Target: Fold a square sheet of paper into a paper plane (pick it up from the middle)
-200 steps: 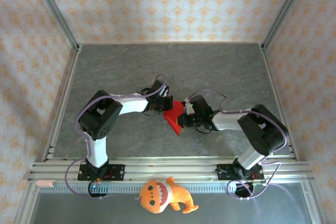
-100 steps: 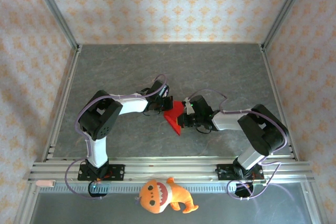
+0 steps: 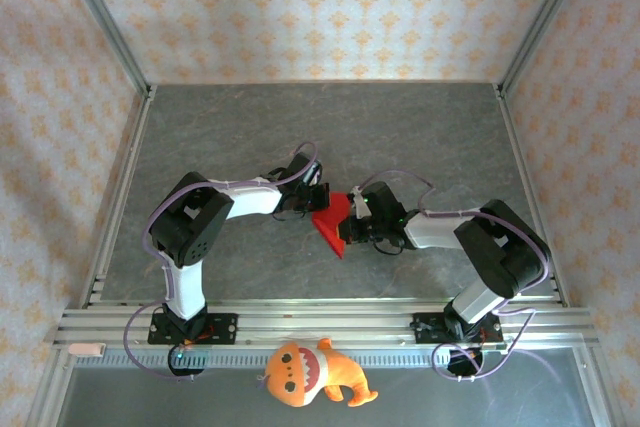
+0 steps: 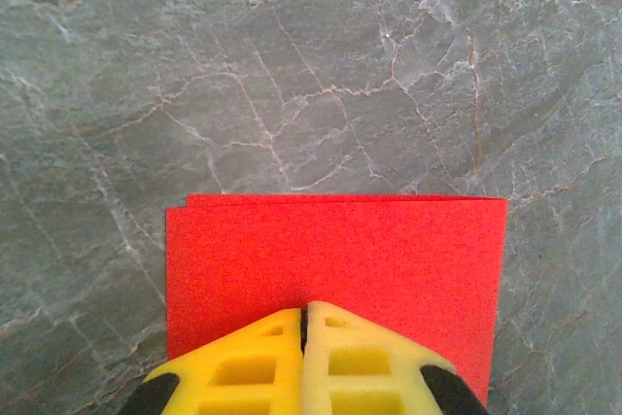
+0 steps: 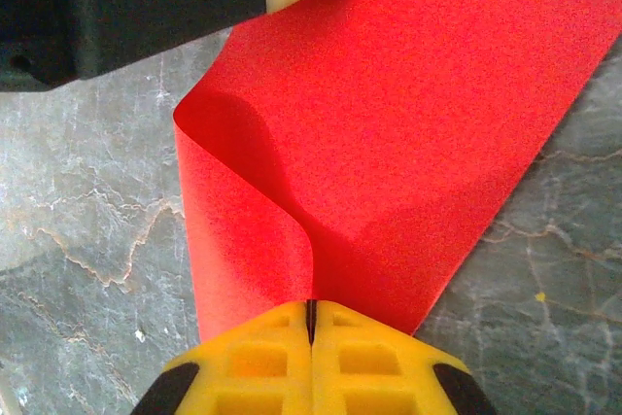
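Note:
The square sheet of paper [image 3: 331, 217] is bright red, folded over and lying mid-table between my two grippers. In the left wrist view it is a flat two-layer rectangle [image 4: 335, 250] on the grey surface. My left gripper [image 4: 304, 310] is shut, its yellow tips resting on the sheet's near edge; from above it [image 3: 314, 203] sits at the paper's left side. My right gripper [image 5: 311, 306] is shut on a lifted, curling flap of the paper [image 5: 408, 123], which runs into the seam between its fingers. From above, this gripper [image 3: 347, 225] is at the paper's right side.
An orange plush toy [image 3: 310, 372] lies outside the workspace, below the aluminium front rail [image 3: 330, 325]. Metal frame posts and patterned walls enclose the grey marble table [image 3: 330, 127], which has open surface behind and beside the arms.

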Tool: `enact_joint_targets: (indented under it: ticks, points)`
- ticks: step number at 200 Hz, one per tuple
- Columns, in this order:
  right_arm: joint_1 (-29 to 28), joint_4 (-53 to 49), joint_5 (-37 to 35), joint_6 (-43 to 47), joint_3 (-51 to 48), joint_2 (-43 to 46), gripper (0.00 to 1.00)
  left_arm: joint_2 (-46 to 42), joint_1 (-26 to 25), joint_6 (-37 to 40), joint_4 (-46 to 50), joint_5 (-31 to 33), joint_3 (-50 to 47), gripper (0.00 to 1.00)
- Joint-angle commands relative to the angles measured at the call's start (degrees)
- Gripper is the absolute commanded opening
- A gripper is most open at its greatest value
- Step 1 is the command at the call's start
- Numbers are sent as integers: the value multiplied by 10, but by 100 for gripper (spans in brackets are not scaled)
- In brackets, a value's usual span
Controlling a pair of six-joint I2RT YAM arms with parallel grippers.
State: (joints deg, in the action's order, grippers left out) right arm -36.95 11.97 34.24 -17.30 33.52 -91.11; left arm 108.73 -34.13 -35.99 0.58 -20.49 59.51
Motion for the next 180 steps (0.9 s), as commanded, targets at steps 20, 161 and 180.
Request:
enact_joint_targets:
  ticks: [20,161,180]
  points:
    - [3,-9,-16,10,8,13,1,14,-6,0,45,25,-20,1]
    - [3,-7,-29,11,19,8,2,16,-6,-2,43,25,-22,1]
    - [3,-10,-31,11,21,6,2,17,-6,-1,43,24,-21,1]
